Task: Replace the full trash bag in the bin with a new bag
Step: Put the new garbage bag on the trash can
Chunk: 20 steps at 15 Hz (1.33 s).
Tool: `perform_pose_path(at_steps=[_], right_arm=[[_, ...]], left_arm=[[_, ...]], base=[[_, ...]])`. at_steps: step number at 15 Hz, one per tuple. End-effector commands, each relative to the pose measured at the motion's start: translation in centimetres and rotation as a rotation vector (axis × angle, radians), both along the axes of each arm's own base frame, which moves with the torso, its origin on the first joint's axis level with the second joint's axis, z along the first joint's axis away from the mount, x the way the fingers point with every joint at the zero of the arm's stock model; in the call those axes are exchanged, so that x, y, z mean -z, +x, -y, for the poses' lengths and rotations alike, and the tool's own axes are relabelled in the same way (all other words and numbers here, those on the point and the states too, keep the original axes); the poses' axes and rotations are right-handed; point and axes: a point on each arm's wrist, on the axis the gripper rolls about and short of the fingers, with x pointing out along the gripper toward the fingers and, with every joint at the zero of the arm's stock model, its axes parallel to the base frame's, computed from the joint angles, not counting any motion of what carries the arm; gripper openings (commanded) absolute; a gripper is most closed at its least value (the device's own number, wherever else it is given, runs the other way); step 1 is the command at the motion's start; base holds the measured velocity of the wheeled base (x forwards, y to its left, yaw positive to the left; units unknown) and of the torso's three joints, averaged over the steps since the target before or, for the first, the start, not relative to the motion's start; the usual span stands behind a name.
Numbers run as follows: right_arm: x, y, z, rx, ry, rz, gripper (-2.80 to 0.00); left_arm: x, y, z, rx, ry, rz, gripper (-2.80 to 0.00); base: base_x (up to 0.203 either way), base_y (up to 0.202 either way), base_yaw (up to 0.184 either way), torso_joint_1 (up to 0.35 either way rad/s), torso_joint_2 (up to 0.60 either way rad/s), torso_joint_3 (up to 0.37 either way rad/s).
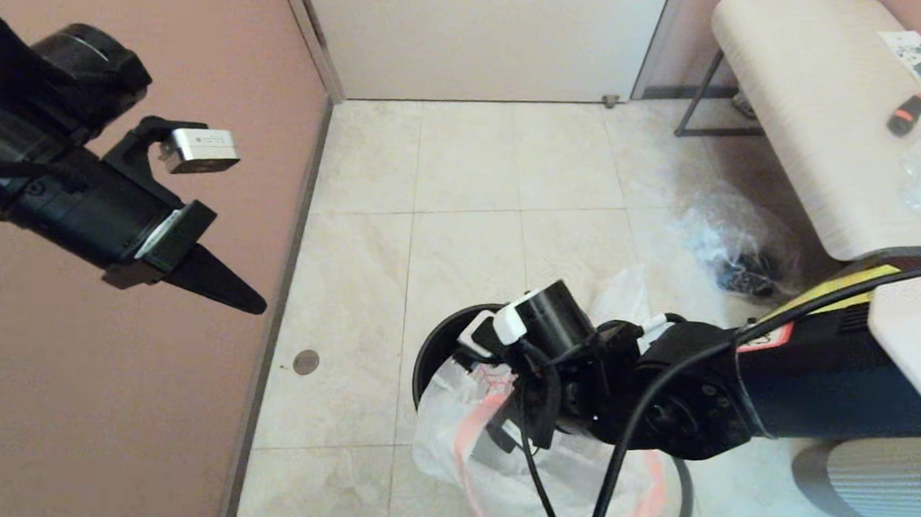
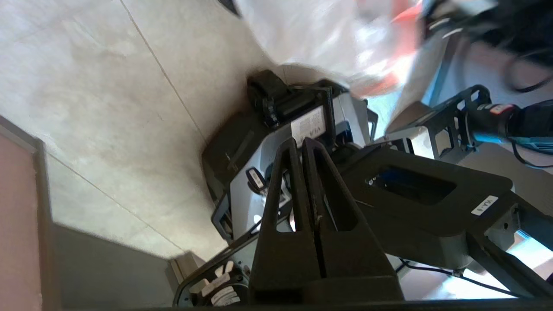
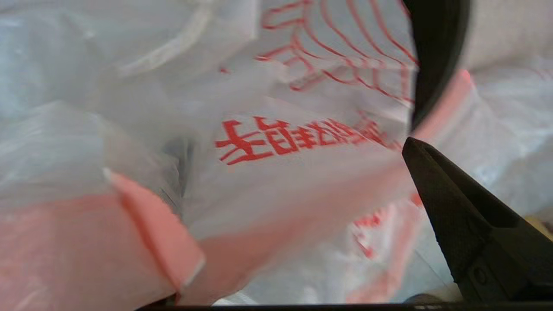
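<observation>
Here we see the right gripper (image 1: 491, 418) down at the bin (image 1: 434, 350) on the floor, the white red-printed bag (image 3: 276, 142) directly before its fingers, which are spread wide open, while the left gripper (image 1: 249, 304), fingers pressed together, hangs well apart by the wall.

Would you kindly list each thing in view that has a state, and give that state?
Bin: upright on the floor, white bag draped over its near side.
White bag with red print: loose and crumpled, half out of the bin.
Clear bag: lying on the floor beside the table, dark contents inside.
Door: closed.
Left gripper: raised by the wall, fingers shut, holding nothing.
Right gripper: down at the white bag.
</observation>
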Motion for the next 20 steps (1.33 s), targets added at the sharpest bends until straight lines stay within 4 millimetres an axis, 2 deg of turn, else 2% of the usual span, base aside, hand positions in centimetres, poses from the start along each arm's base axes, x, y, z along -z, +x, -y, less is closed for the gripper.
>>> perform_pose_path(at_steps=[1,3,5,7,9,11,14,15,18,20], right_arm=[[-1.6,0.0,1.8,0.010,0.046,0.015,0.00],[-2.1,0.9,2.6,-0.023,0.112,-0.015,0.00],[-1.8,1.9,2.4,-0.021,0.121,-0.020,0.00],[-1.5,3.0,1.6,-0.037,0.137,-0.024,0.00],[-1.4,3.8,0.2,-0.060,0.152,-0.016,0.00],[-1.4,3.9,-1.0,-0.092,0.165,-0.016,0.00],[-2.6,4.3,-1.9,-0.113,0.184,-0.022,0.00],[-3.1,4.4,-2.4,-0.124,0.196,-0.027,0.00],[-4.8,4.2,-3.9,-0.145,0.245,-0.060,0.00],[-6.0,4.0,-4.4,-0.151,0.304,-0.121,0.00]], left_arm=[[1.7,1.9,0.3,0.005,0.004,-0.073,-2.80],[3.4,3.3,0.6,0.025,-0.039,-0.111,-2.80],[5.6,3.8,0.7,0.046,-0.103,-0.151,-2.80],[8.0,2.5,0.8,0.072,-0.163,-0.139,-2.80],[10.0,0.9,0.6,0.077,-0.165,-0.051,-2.80],[13.3,0.2,-0.3,0.048,-0.157,0.030,-2.80],[18.6,-1.4,-1.3,0.060,-0.141,0.200,-2.80],[19.8,-0.9,-1.3,0.083,-0.135,0.312,-2.80],[24.2,1.7,-1.0,0.125,-0.127,0.492,-2.80],[25.4,3.2,-0.5,0.155,-0.127,0.636,-2.80]], base=[[0.000,0.000,0.000,0.000,0.00,0.000],[0.000,0.000,0.000,0.000,0.00,0.000],[0.000,0.000,0.000,0.000,0.00,0.000],[0.000,0.000,0.000,0.000,0.00,0.000],[0.000,0.000,0.000,0.000,0.00,0.000],[0.000,0.000,0.000,0.000,0.00,0.000],[0.000,0.000,0.000,0.000,0.00,0.000],[0.000,0.000,0.000,0.000,0.00,0.000],[0.000,0.000,0.000,0.000,0.00,0.000],[0.000,0.000,0.000,0.000,0.00,0.000]])
